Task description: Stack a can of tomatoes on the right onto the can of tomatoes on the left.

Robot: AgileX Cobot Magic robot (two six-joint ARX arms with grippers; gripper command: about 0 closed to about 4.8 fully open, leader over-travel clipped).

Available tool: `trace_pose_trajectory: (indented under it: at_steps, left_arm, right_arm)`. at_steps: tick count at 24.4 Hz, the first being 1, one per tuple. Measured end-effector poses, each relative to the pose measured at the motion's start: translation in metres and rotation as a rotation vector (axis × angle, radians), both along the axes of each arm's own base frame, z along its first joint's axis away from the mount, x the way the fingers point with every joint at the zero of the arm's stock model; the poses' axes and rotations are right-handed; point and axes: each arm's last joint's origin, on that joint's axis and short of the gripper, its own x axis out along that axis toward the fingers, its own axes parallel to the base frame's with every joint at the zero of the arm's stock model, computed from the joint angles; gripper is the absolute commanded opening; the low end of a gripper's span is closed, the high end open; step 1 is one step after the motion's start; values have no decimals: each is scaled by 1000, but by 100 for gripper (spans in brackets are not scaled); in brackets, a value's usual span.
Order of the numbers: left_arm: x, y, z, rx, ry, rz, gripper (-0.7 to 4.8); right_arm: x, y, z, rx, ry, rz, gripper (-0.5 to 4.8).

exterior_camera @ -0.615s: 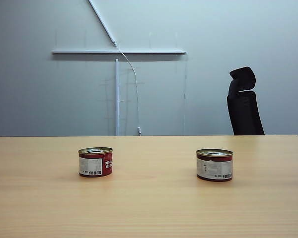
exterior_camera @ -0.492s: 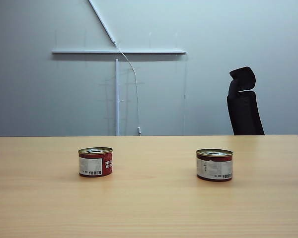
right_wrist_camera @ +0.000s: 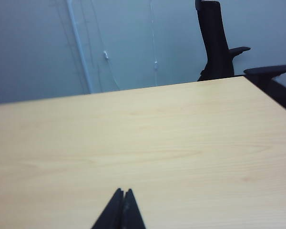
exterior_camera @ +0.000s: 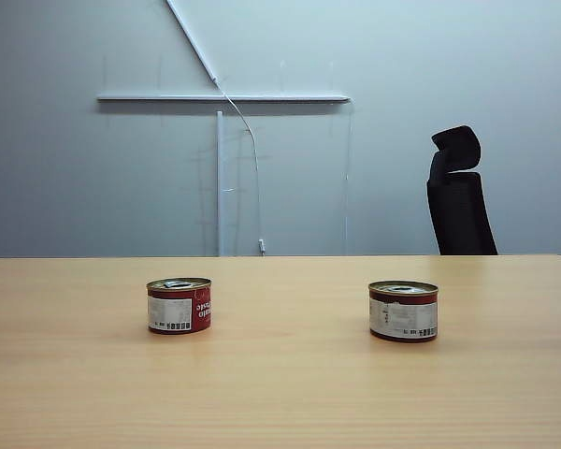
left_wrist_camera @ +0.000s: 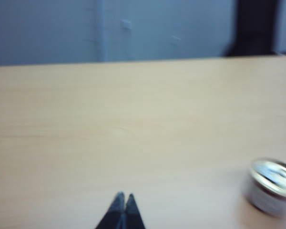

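Two short red tomato cans with white labels stand upright on the wooden table [exterior_camera: 280,393]. The left can [exterior_camera: 179,306] and the right can [exterior_camera: 403,311] are well apart. Neither arm shows in the exterior view. My left gripper [left_wrist_camera: 125,195] is shut and empty above bare tabletop; one can [left_wrist_camera: 271,186], blurred, stands off to its side. My right gripper [right_wrist_camera: 123,191] is shut too, with nothing between its fingers and only bare wood ahead of it; no can shows in its view.
A black office chair [exterior_camera: 460,195] stands behind the table's far right edge, seen as well in the right wrist view as the chair [right_wrist_camera: 219,43]. A grey wall with white cable ducts [exterior_camera: 222,97] runs behind the table.
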Motion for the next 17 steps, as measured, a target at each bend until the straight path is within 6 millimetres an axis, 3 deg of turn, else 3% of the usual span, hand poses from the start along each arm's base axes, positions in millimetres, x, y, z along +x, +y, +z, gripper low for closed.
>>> trace_pose_trajectory:
  at_steps: [9,10,12,14,17]
  left_arm:
    - [-7,-46,-19,71,206,-448,-2]
    - [-9,-50,-20,81,221,-485,-2]
    - [-16,-62,-25,112,266,-617,-2]
    - [-16,-62,-26,117,274,-620,-2]
    - [-16,-62,-25,117,273,-615,-2]
  right_arm:
    - [-2,4,16,177,-79,129,1]
    - [-3,4,20,177,-84,153,24]
    - [-3,11,40,165,-58,286,211]
    - [3,16,42,150,18,377,479]
    - [15,27,38,109,156,479,479]
